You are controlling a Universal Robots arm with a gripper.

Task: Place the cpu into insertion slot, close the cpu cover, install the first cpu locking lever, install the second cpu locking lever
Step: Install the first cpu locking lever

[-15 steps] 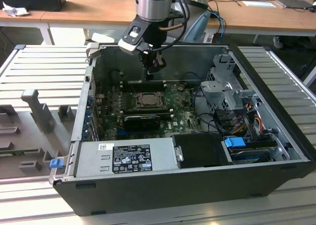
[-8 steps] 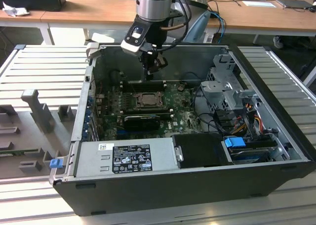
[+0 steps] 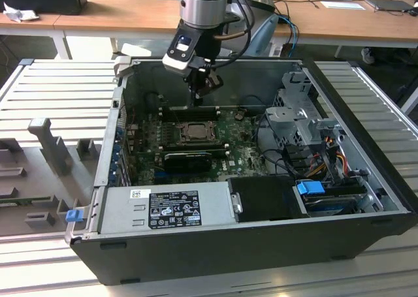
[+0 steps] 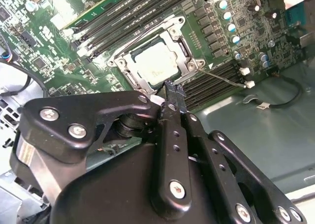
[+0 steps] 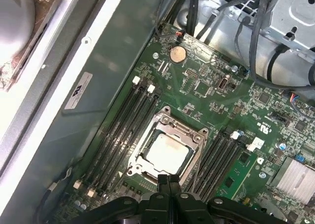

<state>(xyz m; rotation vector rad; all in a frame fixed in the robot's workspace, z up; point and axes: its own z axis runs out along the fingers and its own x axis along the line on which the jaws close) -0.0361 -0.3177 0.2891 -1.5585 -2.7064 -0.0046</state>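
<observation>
The cpu [image 5: 167, 152], a pale silvery square, lies flat in the insertion slot [image 5: 151, 135] on the green board, and also shows from the other wrist camera [image 4: 155, 61]. The cpu cover [image 5: 184, 128], a silver frame [image 4: 186, 49], lies down around it with the chip showing through its window. My gripper [image 5: 169, 180] is shut with nothing between its black fingers. Their tips [image 4: 172, 92] hang just over one edge of the socket. In the exterior view the gripper [image 3: 198, 101] hovers inside the open case, above the socket [image 3: 194, 132]. A thin metal rod [image 4: 224, 79] runs out from one socket corner.
Long black memory slots [image 5: 125, 123] flank the socket on both sides. A black expansion card [image 3: 188, 158] lies in front of it. The power supply [image 3: 166, 209] fills the case front. A drive cage [image 3: 300, 114] and cable bundles [image 3: 320, 153] stand at the exterior view's right.
</observation>
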